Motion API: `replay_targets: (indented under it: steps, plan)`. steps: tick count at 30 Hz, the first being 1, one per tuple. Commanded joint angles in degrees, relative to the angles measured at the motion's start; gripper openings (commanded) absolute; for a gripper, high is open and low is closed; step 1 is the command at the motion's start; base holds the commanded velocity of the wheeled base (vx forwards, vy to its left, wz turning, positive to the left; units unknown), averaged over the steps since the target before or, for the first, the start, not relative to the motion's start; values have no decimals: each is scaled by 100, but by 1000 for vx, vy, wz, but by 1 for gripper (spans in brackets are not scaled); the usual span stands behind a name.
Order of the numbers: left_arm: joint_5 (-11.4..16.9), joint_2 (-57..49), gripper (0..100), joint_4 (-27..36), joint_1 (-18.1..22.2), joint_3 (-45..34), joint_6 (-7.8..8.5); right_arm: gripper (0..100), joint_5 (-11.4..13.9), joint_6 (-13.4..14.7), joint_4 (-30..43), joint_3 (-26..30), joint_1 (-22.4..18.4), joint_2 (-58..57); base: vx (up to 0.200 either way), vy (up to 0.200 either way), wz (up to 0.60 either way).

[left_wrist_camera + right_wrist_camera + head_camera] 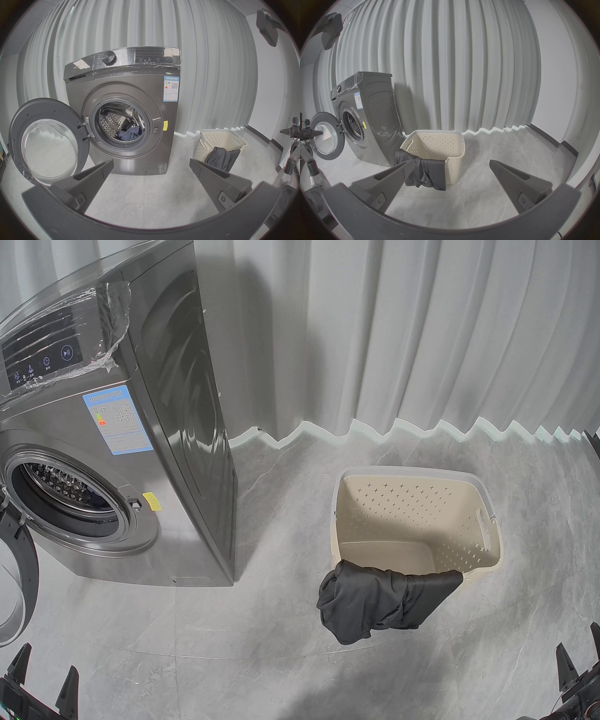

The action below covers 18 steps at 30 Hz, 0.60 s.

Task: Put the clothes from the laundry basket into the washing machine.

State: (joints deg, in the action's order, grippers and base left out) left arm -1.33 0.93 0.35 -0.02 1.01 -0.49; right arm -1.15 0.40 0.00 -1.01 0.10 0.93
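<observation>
A cream laundry basket [487, 521] [218, 139] [437, 143] stands on the floor right of the grey washing machine [125, 427] [125, 118] [368, 115]. A dark grey garment [375, 602] [222, 157] [425, 172] hangs over the basket's near rim. The machine's round door [47, 140] [15, 577] [328, 136] is swung wide, and a dark blue garment [128, 133] lies in the drum. My left gripper [44, 677] [150, 168] is open, low at the near left, facing the drum. Low at the near right, my right gripper [578, 655] [450, 168] stands open, facing the basket. Both hold nothing.
White curtains [406, 334] hang behind the machine and basket. Grey floor [250, 640] spreads between me, the machine and the basket. The swung door juts out at the machine's left side.
</observation>
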Motion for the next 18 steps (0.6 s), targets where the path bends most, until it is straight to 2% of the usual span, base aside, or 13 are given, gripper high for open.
replay_targets:
  steps: [1, 6, 15, 18]
  plan:
    - [1, -66, 100, 0, 2, -92, -4, 100, 0, -5, 0, 92, 8, -75, 0, -200, 0]
    - [1, -66, 100, 0, 2, -92, 5, 100, 0, -5, 0, 92, 8, -84, 0, -200, 0]
    - [1, -66, 100, 0, 2, -92, 5, 100, -8, -5, 0, 92, 8, -84, 0, 0, 0]
    - [1, -66, 100, 0, 11, -92, -4, 100, 0, -5, 0, 92, 8, -84, 0, -200, 0]
